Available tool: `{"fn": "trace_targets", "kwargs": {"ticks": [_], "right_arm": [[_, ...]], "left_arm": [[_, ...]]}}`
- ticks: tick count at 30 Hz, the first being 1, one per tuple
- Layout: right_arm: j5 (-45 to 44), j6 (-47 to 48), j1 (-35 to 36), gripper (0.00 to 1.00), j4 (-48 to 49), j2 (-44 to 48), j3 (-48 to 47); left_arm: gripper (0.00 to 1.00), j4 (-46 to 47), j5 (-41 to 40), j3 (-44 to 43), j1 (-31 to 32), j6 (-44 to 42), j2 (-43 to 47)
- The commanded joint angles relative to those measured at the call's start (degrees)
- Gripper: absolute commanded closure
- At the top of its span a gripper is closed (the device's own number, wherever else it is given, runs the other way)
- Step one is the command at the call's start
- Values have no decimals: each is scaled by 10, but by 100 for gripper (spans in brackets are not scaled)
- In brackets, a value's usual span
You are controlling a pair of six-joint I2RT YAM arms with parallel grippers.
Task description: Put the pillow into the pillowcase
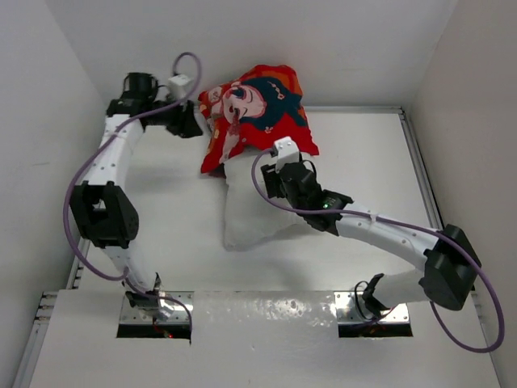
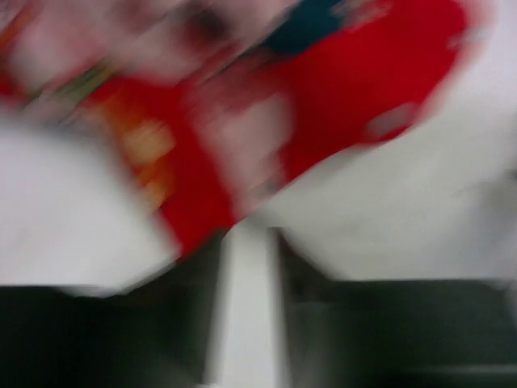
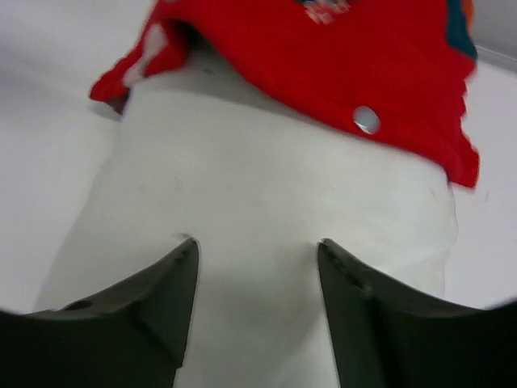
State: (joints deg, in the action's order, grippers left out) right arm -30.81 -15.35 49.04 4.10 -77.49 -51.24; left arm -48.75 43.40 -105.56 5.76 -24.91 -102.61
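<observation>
The red-orange pillowcase lies bunched at the back of the table. The white pillow sticks out of its near end, with its far part under the red cloth. My left gripper is at the pillowcase's left edge. The left wrist view is blurred: red cloth fills the top, and the part-open jaws are empty. My right gripper is open, with its tips above the pillow just short of the pillowcase's hem. It also shows in the right wrist view.
The white back wall stands right behind the pillowcase, and side walls close in the table on the left and right. A metal rail runs along the table's right edge. A silver snap sits on the pillowcase hem.
</observation>
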Motion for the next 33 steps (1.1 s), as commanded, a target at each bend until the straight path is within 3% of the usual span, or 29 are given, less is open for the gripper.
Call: {"fn": "trace_targets", "kwargs": {"ticks": [1,4,8,11,13,18,24,26,27,29,30,31,33], "right_arm": [[63,47,4,37,-12,-20,-50],[69,49,4,23,-26,-57,-88],[115,66,11,11,-65,-101,-149],[82,83,31,1,-89,-137,-207],[63,90,42,1,-105,-154,-225],[-4,72,53,1,-120,-215,-243],[-43,-2,33,1,-170,-330,-275],[-43,-22,21,1,-189,-360,-304],[-28,-29,14,2,-193,-382,-309],[7,-64,-11,15,-200,-401,-330],[53,-77,-30,45,-203,-411,-337],[81,-101,-42,63,-200,-413,-340],[133,-122,-62,100,-177,-412,-344]], "left_arm": [[54,52,-21,66,-58,-5,21],[26,4,30,64,-58,-69,21],[15,60,-32,91,-58,-65,13],[7,72,-89,119,-58,-105,-47],[0,87,-110,127,-58,-116,-75],[0,183,-135,127,-44,-68,-154],[1,248,-34,112,-30,-17,-208],[9,251,-26,117,-19,-14,-220],[34,255,-17,120,-17,3,-225],[67,253,24,119,-19,21,-234],[88,249,38,121,-21,25,-233],[97,248,50,127,-20,26,-229],[100,240,84,150,-23,25,-203]]}}
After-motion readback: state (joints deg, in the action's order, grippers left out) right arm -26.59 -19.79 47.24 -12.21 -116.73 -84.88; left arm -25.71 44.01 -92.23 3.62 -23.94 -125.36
